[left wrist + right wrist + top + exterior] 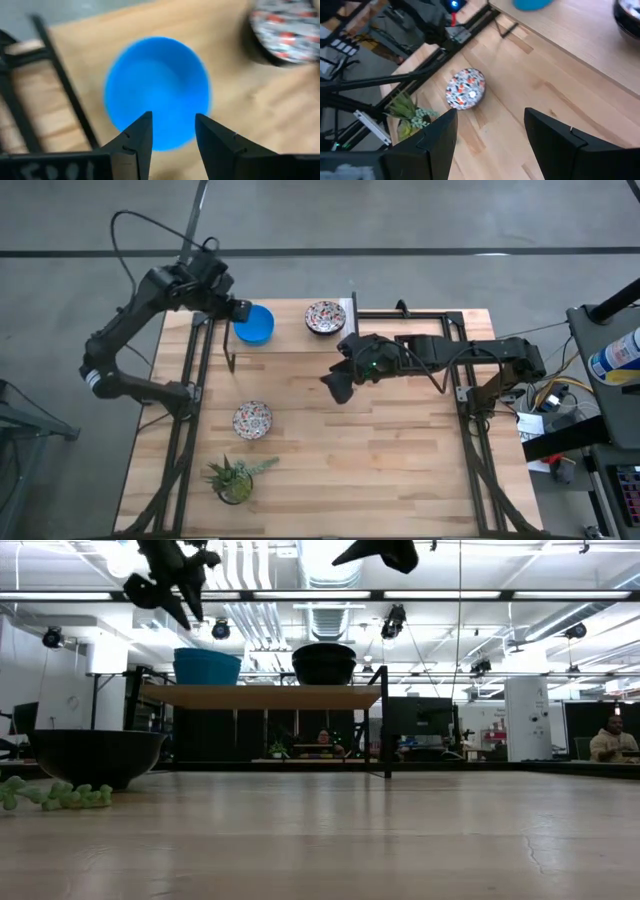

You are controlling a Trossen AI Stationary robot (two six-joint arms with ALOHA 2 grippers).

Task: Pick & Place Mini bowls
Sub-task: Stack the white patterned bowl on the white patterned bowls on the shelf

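**A:** High view first: what do the bowls look like from up there?

**B:** Three show. A plain blue bowl (255, 324) sits on the raised shelf (420, 330) at the table's far side, near its left end. A patterned bowl (325, 317), white with red and dark ornament, stands beside it on the same shelf, apart from it. A second patterned bowl (252, 419) rests on the table (380, 470) on the left side, just beyond the potted plant (235, 478).

**A:** Anything inside them?

**B:** My left wrist view looks down into the blue one; its hollow is bare. The others I cannot tell.

**A:** Your grippers?

**B:** My left gripper (238, 310) hangs over the blue bowl's left rim, fingers (137, 142) apart and clear of it. My right gripper (338, 385) hovers over mid-table, fingers spread wide, holding nothing.

**A:** Room to move?

**B:** The table's middle and right are bare wood. Black frame bars run along both side edges.
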